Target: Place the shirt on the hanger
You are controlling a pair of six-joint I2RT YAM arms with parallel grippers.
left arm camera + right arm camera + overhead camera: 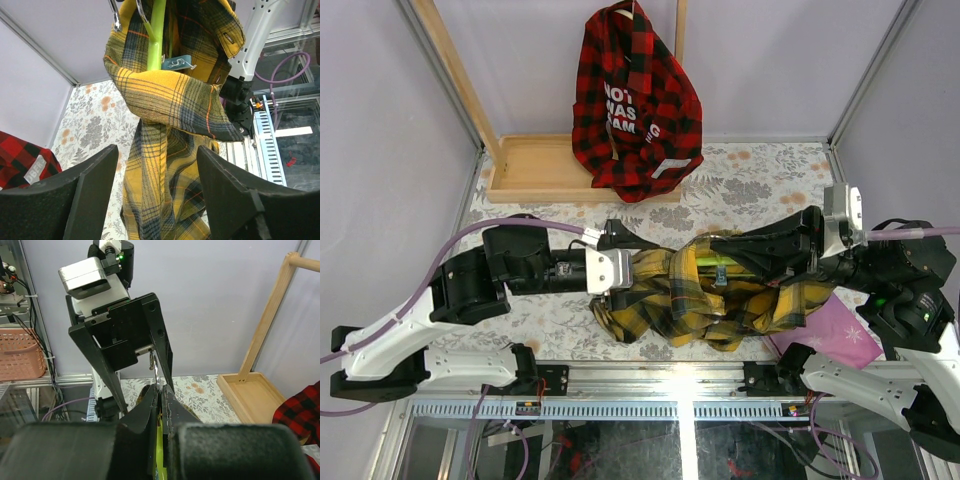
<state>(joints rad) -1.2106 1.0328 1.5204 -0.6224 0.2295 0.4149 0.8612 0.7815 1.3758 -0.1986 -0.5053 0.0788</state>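
The yellow and dark plaid shirt (705,300) lies bunched at the table's middle, partly lifted and draped over the lime-green hanger (718,262). My right gripper (722,262) reaches in from the right and is shut on the hanger (160,440), whose metal hook (157,371) rises just past the fingertips. My left gripper (625,275) is at the shirt's left edge. In the left wrist view that gripper (156,150) stands open, with a hanging fold of the shirt (165,165) between its fingers (92,192) and touching neither. The hanger's green stem (156,35) shows above.
A red-and-black plaid shirt (638,100) hangs on the wooden rack, whose tray base (535,165) sits at the back. A purple cloth (845,335) lies under the right arm. The table has a floral cover (760,170). An orange basket (20,355) stands off the table.
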